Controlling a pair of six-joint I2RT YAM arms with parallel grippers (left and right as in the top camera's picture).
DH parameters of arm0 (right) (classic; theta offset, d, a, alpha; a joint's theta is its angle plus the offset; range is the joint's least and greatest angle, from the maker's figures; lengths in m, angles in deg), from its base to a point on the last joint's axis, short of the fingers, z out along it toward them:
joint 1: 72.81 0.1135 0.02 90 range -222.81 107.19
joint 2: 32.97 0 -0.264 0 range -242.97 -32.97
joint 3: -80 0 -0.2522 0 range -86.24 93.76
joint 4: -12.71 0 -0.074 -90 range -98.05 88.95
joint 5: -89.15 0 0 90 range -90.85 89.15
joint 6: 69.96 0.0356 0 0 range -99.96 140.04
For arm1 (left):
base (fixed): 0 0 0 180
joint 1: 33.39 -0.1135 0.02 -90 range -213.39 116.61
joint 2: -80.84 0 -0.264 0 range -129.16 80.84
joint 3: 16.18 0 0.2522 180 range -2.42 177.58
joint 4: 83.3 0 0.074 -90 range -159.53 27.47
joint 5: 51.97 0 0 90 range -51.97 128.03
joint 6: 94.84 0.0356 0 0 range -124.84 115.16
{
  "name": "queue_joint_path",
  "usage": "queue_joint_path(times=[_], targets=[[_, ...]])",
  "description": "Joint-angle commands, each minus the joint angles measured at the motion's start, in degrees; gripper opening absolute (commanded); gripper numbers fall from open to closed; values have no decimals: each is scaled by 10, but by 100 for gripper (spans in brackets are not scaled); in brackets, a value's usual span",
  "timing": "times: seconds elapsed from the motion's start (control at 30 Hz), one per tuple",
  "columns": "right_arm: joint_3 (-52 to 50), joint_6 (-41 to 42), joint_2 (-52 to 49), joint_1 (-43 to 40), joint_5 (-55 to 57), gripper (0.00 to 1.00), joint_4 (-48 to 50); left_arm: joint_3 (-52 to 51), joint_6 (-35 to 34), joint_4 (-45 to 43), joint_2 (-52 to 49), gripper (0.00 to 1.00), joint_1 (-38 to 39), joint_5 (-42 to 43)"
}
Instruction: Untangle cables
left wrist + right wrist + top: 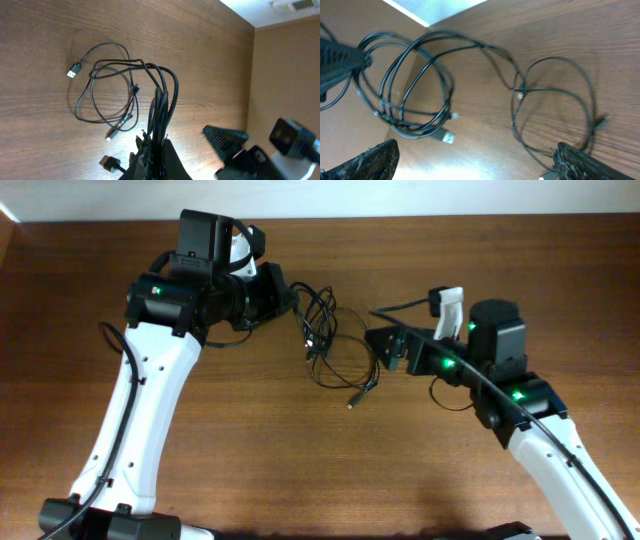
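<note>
The cables [330, 340] are thin black cords tangled at the table's middle. My left gripper [290, 300] is shut on a bundle of their strands and lifts it off the wood. In the left wrist view the bundle [160, 105] runs up from the jaws [156, 150] into loops [107, 85] lying on the table, with a USB plug [74, 71] at the far end. My right gripper [385, 345] is open just right of the tangle. In the right wrist view its fingers [475, 157] spread wide and empty over a loop [555, 95], with the lifted coil [410, 90] to the left.
The brown wooden table [320, 460] bears everything. A loose plug [353, 397] lies at the tangle's near side. The left gripper [340, 60] shows at the left edge of the right wrist view. A thicker arm wire [400, 307] runs behind the right gripper.
</note>
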Motion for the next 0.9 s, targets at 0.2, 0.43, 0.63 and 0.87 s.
queue_joint_path(times=[0.2,0.43,0.63,0.87], targets=[[6,-2,0,80,3,99,22,9,-241,11,-1,9,10,-2],[6,-2,0,81,19,99,28,9,-243,11,-1,9,50,-6],[6,-2,0,81,37,99,27,9,-256,11,-1,6,50,-5],[6,-2,-30,81,62,99,26,9,-317,11,-1,14,50,23]])
